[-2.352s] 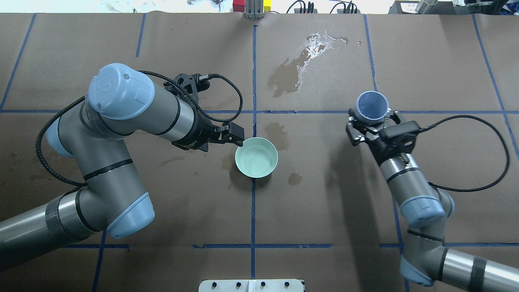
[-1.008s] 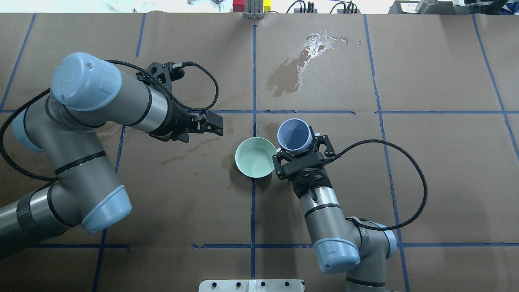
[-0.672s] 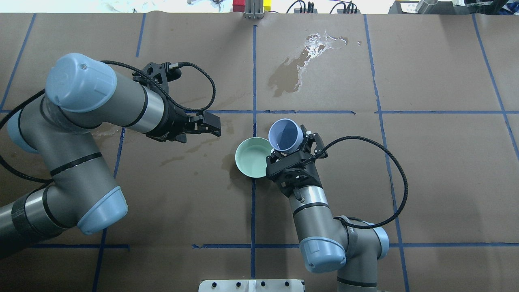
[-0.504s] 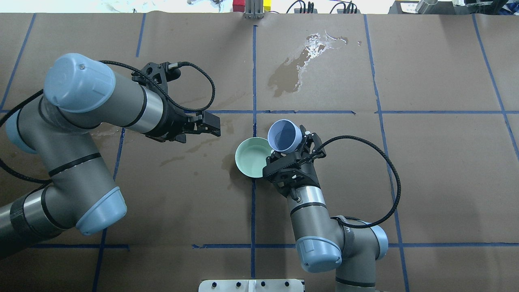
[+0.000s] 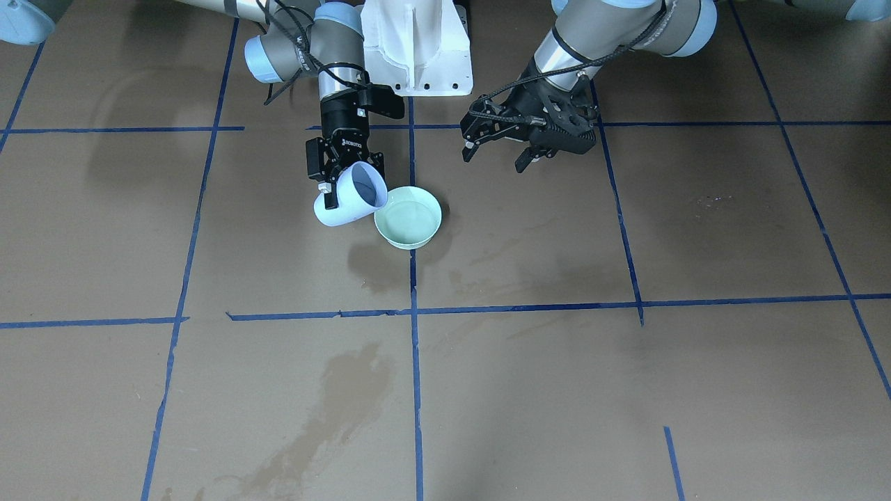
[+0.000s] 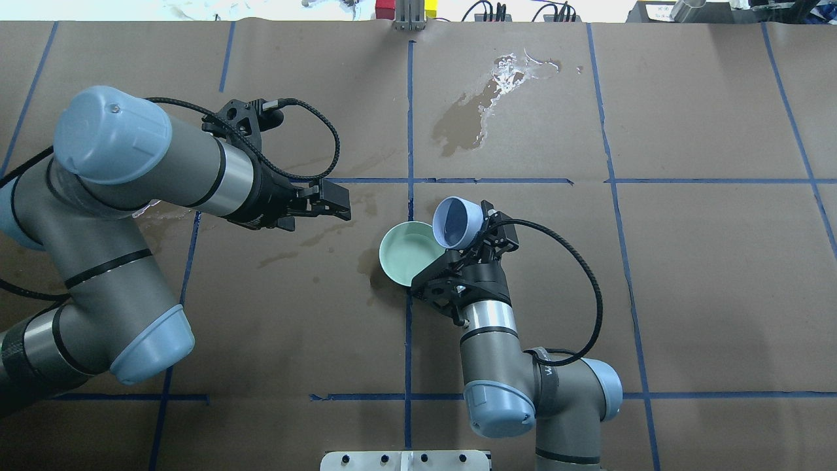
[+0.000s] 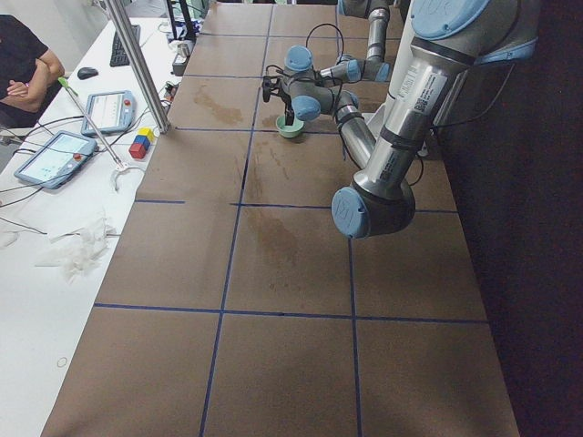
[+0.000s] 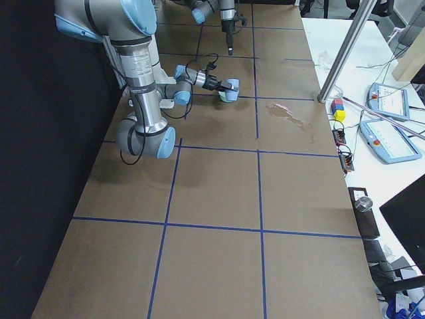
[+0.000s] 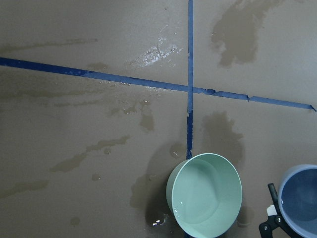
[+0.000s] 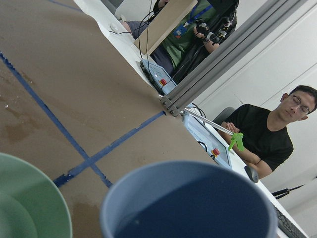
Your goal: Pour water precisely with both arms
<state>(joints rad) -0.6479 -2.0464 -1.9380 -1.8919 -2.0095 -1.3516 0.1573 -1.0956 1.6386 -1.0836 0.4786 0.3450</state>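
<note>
A pale green bowl (image 6: 404,254) (image 5: 408,217) (image 9: 205,194) stands at the table's middle, with a shallow glossy pool of water (image 5: 411,211) in it. My right gripper (image 6: 468,241) (image 5: 344,175) is shut on a light blue cup (image 6: 456,222) (image 5: 350,196) (image 10: 188,203). The cup is tilted, its mouth leaning over the bowl's right rim. No stream shows between cup and bowl. My left gripper (image 6: 331,201) (image 5: 495,158) hangs open and empty to the left of the bowl, apart from it.
Dark wet stains and a glossy puddle (image 6: 516,69) mark the brown paper beyond the bowl. More stains (image 9: 84,158) lie left of it. A white pedestal (image 5: 418,42) stands between the arm bases. People and tablets (image 7: 55,155) are past the far edge.
My right arm carried the blue cup from the right side to the bowl's rim and tipped it toward the bowl. My left gripper drew back leftward from the bowl.
</note>
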